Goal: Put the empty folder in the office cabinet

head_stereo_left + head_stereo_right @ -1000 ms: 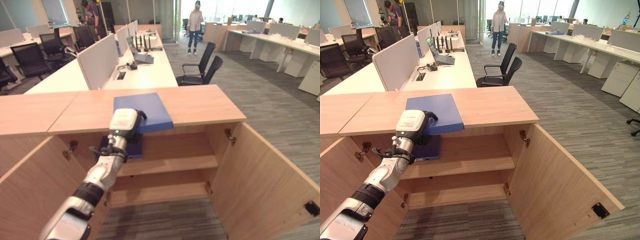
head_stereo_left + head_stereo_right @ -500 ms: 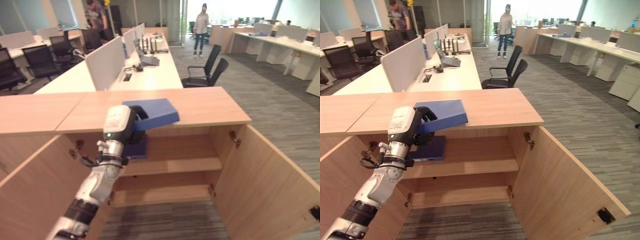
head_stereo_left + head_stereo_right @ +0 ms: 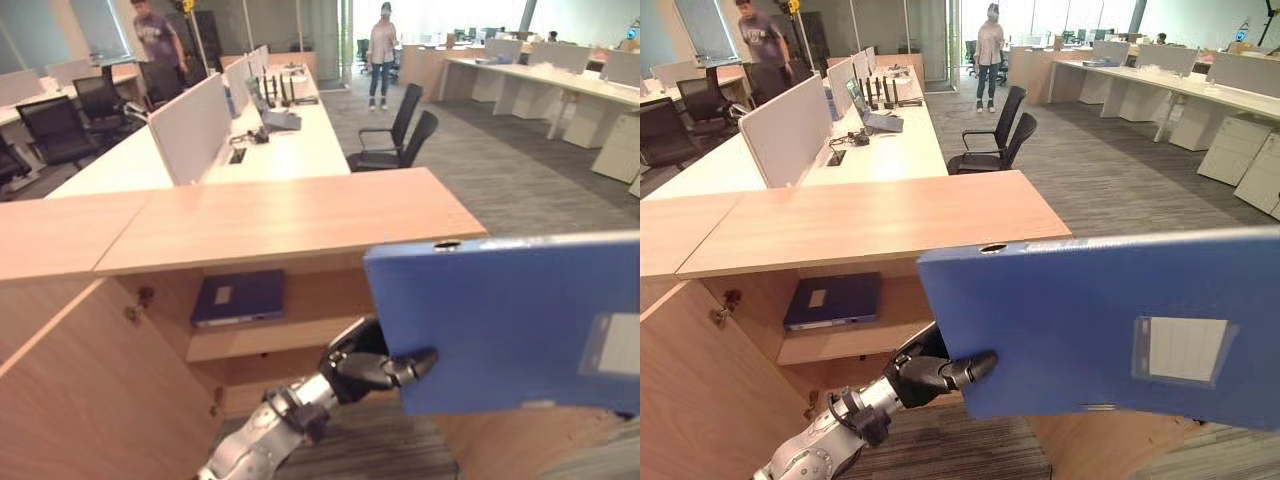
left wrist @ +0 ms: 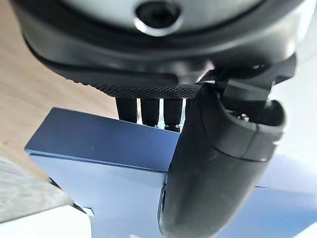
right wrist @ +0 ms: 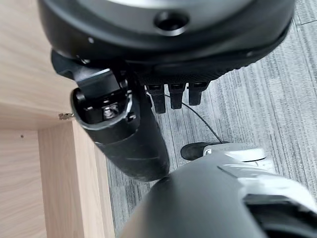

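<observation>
One folder (image 3: 1110, 330) pinched by left hand (image 3: 375, 365); right hand (image 5: 133, 134) hangs relaxed over floor

Silver-grey arm (image 3: 815, 452), dark glossy robot hand (image 3: 930, 372), textured palm

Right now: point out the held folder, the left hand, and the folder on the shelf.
Held folder (image 3: 1070, 300): right eye view, bare blue cover.
Left hand (image 3: 362, 366): left eye view, palm, pinching the folder's edge.
Shelf folder (image 3: 240, 297): left eye view, top cover.

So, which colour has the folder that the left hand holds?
Blue, with a pale label; the folder in the left hand shows best in right eye view.
</observation>
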